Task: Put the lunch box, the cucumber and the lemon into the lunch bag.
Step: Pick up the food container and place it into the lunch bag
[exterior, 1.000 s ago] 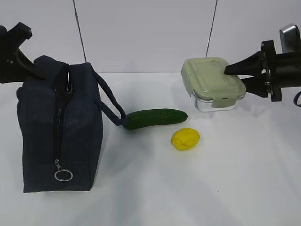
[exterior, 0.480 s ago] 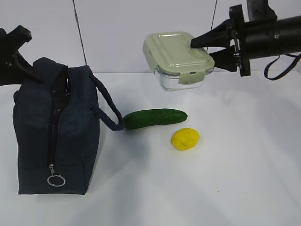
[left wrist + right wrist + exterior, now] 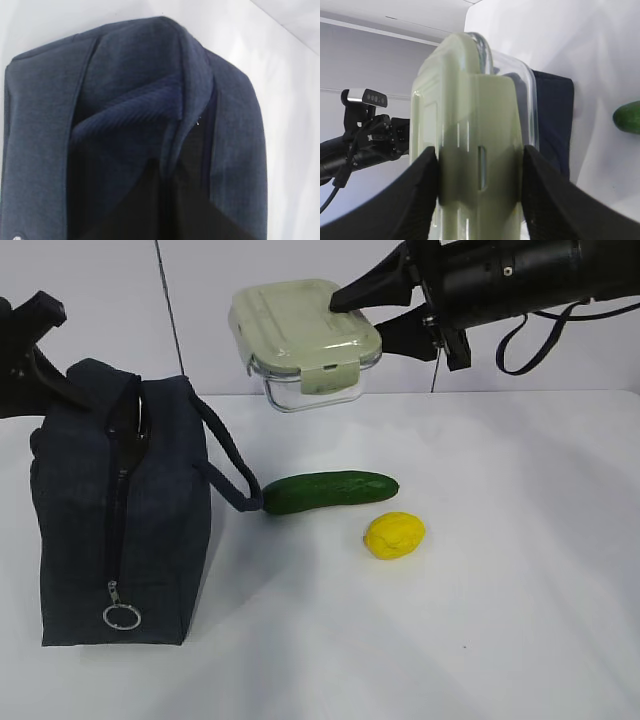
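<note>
right pincer [image 3: 385, 312]: clamped on lunch box [image 3: 300, 335], held aloft
left pincer: closed, grip unclear
lunch bag [image 3: 120, 510]: mouth lies left and below box; left arm beside it

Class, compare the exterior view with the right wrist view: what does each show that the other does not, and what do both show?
Only the exterior view shows the lemon, the bag's ring pull and the whole cucumber. Only the right wrist view shows close up both fingers pressed against the lunch box's end. Both show the right gripper holding the lunch box in the air, the bag and the table.
</note>
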Robot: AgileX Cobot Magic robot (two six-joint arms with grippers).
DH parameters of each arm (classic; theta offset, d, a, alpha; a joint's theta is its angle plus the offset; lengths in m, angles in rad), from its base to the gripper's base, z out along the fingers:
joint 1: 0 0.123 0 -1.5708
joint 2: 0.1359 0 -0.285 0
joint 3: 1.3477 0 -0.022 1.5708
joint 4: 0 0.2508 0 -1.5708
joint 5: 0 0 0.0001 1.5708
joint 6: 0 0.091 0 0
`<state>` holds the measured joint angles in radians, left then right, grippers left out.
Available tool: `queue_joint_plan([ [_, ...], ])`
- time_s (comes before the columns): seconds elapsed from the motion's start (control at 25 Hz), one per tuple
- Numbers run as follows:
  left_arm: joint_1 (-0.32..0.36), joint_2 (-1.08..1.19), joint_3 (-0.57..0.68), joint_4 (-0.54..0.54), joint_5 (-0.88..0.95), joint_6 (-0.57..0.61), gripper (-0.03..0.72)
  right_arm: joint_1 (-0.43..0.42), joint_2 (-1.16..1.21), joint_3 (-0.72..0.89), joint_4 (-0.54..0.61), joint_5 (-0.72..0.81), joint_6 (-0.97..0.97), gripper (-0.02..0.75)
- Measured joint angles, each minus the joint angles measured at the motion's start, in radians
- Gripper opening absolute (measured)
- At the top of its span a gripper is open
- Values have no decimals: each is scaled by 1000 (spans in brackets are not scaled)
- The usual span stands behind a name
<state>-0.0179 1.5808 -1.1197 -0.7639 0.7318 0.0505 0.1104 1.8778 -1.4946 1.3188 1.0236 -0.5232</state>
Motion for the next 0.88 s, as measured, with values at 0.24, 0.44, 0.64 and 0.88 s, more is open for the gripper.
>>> queue_joint_plan([
  [0.24, 0, 0, 0, 2, -22, -14, -6, 77, 0, 0, -8, -70, 27, 382],
  [0.44, 0, 0, 0, 13, -30, -23, -6, 135, 0, -28, -5, -98, 34, 382],
  [0.64, -25, 0, 0, 21, -70, -36, -6, 182, 0, -70, -1, -127, 61, 382],
  [0.88, -62, 0, 0, 23, -100, -65, -6, 231, 0, -78, -16, -174, 86, 382],
])
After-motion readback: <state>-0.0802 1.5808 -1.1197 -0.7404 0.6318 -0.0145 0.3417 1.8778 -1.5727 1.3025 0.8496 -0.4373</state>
